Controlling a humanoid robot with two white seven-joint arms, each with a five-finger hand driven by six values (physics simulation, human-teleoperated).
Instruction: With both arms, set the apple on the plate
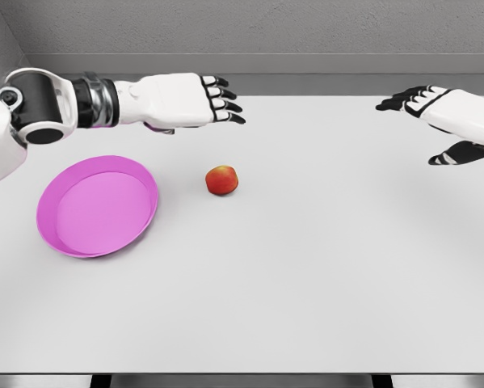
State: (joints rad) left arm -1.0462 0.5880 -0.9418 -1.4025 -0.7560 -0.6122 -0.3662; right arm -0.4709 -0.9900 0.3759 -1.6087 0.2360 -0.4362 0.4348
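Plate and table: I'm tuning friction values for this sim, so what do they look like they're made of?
The plate looks like smooth plastic or glazed ceramic: uniform magenta, a thin raised rim, soft shading and no texture; the render cannot settle which. The table looks like matte white laminate or painted board: flat, even, no grain or sharp reflections, only soft shadows under the apple.

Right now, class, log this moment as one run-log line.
apple: on table, right of plate | plate: empty | left hand: open, holds nothing | right hand: open, holds nothing
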